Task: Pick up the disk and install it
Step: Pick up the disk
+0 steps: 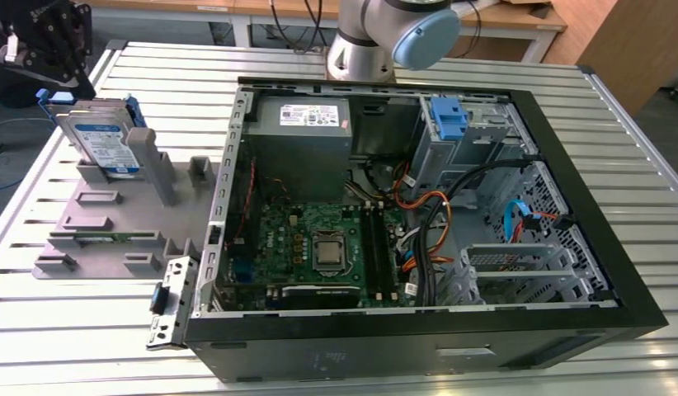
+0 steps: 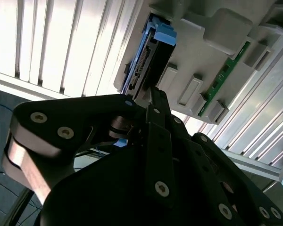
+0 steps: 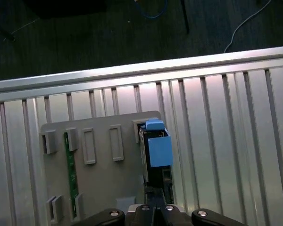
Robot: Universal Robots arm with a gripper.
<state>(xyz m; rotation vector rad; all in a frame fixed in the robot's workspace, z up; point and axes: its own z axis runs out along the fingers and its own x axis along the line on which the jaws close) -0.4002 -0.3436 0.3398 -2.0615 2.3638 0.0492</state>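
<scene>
The disk (image 1: 102, 139), silver with a white-and-blue label and a blue carrier frame, stands upright in a slot of the grey holder (image 1: 119, 223) at the exterior view's left. My black gripper (image 1: 64, 74) hangs just above and behind its top edge, apart from it. In both wrist views the disk (image 2: 148, 56) (image 3: 156, 150) shows edge-on just beyond the gripper (image 2: 153, 92) (image 3: 154, 203). The gripper is shut with nothing between its fingers.
The open computer case (image 1: 603, 272) lies on the slatted metal table (image 1: 647, 157), with a grey power-supply box (image 1: 300, 115), a green motherboard (image 1: 317, 247), cables and a blue latch (image 1: 449, 115) by the drive cage. A green board (image 3: 70, 165) sits in the holder.
</scene>
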